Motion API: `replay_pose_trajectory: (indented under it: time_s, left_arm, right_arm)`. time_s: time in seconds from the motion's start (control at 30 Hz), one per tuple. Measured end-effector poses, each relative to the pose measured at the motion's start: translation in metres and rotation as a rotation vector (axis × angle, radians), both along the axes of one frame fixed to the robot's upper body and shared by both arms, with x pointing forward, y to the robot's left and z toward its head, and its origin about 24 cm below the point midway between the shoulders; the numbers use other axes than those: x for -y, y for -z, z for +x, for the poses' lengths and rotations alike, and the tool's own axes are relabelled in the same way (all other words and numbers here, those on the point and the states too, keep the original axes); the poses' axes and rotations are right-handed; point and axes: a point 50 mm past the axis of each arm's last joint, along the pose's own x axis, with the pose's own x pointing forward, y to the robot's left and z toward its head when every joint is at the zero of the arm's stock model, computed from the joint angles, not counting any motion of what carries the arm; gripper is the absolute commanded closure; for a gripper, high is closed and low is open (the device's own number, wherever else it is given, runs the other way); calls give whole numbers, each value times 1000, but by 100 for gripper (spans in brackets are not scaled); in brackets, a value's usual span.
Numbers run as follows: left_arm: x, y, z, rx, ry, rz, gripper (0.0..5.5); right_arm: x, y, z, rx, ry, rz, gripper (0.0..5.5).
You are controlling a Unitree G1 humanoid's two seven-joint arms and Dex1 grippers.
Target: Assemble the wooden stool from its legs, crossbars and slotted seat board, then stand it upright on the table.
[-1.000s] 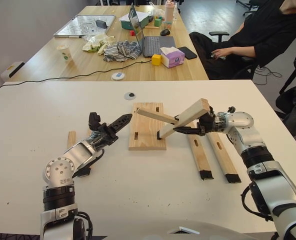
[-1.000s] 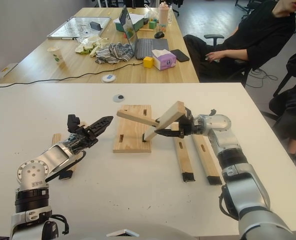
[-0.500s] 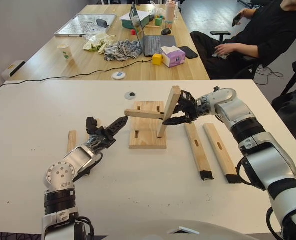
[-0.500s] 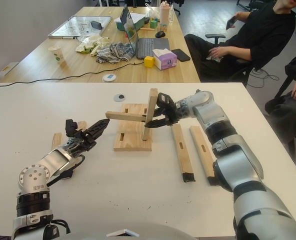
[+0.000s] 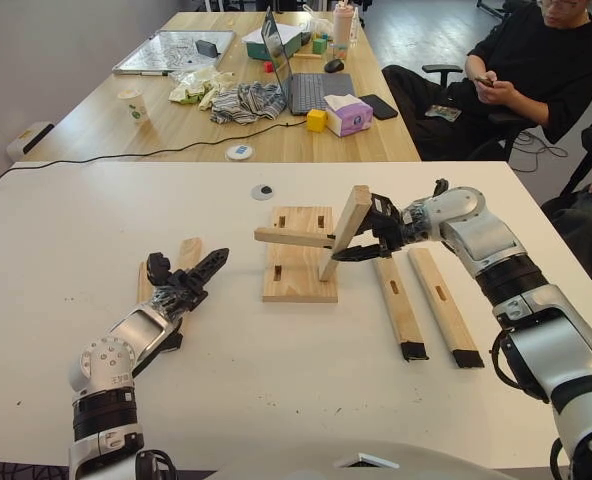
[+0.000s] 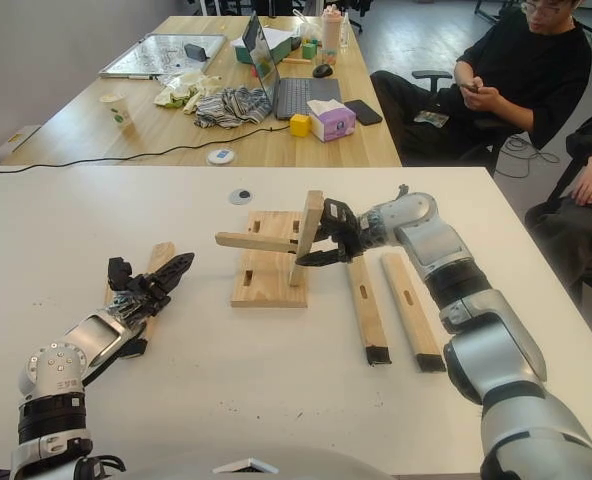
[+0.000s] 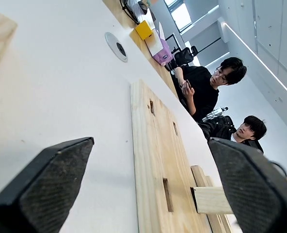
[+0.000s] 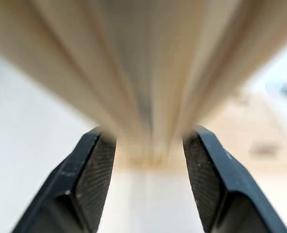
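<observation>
Letting go of the tilted leg point(image 5: 330, 262) with the right gripper point(image 5: 354, 232), foot down by the seat board point(image 5: 298, 285)'s near right corner, top leaning right, but already standing in its slot, with the left gripper point(image 5: 188, 268) gaping empty well off left.

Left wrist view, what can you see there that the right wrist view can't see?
The left wrist view has the left gripper open above the white table, with the slotted seat board lying flat, a leg's foot set in its slot and a round disc farther off. The right wrist view has the right gripper opening around a wooden leg up close. Both take in the white table, and the blurry tan patch behind the leg is probably that same seat board.
</observation>
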Motion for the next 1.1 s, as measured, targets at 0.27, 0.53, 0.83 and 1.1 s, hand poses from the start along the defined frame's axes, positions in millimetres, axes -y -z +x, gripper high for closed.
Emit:
replay_pose_trajectory:
  time_s: [0.27,0.53,0.83,1.1]
  left_arm:
    - [-5,-5,2,24,-15,5,109]
    - [-20,-6,-10,32,-104,78,109]
    - [-16,-15,-19,110,-224,464,109]
    - [-12,-18,-21,124,-237,459,109]
  right_arm:
    - [11,-25,6,83,58,28,138]
    - [90,-52,8,218,566,-37,138]
    - [103,-47,-36,102,960,-110,138]
    - [103,-16,-76,-3,1054,-214,158]
